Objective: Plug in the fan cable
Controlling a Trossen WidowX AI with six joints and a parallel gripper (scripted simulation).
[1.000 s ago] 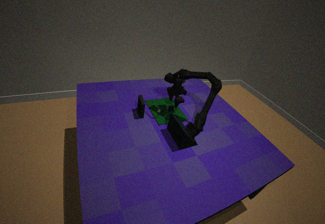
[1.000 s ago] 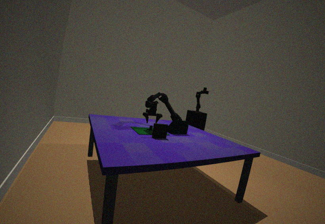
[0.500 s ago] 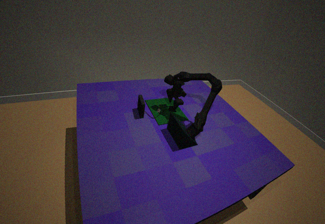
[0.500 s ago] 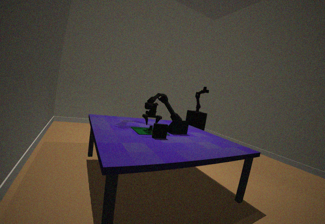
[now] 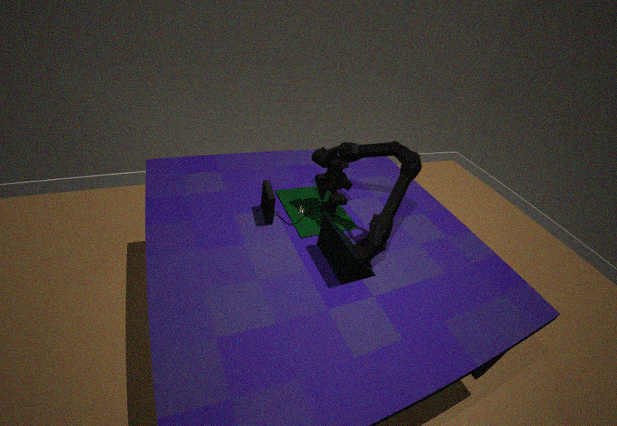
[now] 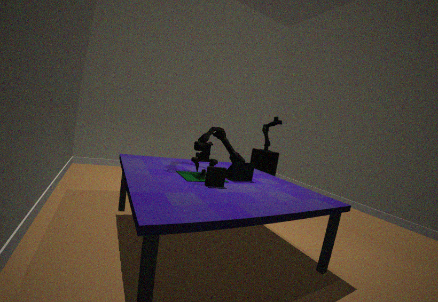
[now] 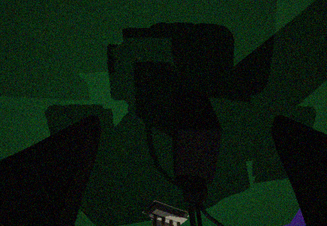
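My gripper (image 5: pixel 328 206) (image 6: pixel 204 169) (image 7: pixel 191 124) is open and points down over the board, with nothing held. The dark plug (image 6: pixel 203 172) (image 7: pixel 196 149) stands up from the green board (image 5: pixel 285 197) (image 6: pixel 185 175) (image 7: pixel 36 76). In the wrist view it shows between the two spread fingers, touching neither as far as I can tell. Thin dark cable (image 5: pixel 286 223) (image 7: pixel 151 145) runs from the plug's end and to the fan (image 5: pixel 268 202) (image 6: pixel 215 176). The pale four-pin header (image 5: pixel 302 209) (image 7: pixel 164 213) is apart from the plug, at the wrist view's bottom edge. Fine detail is lost in shadow.
The fan stands upright beside the board on the purple table (image 5: pixel 294 351) (image 6: pixel 240 199). A dark block (image 5: pixel 341 257) (image 6: pixel 241 172) stands at the arm's base, close to the board. Another small arm on a dark pedestal (image 6: pixel 264 160) is behind the table.
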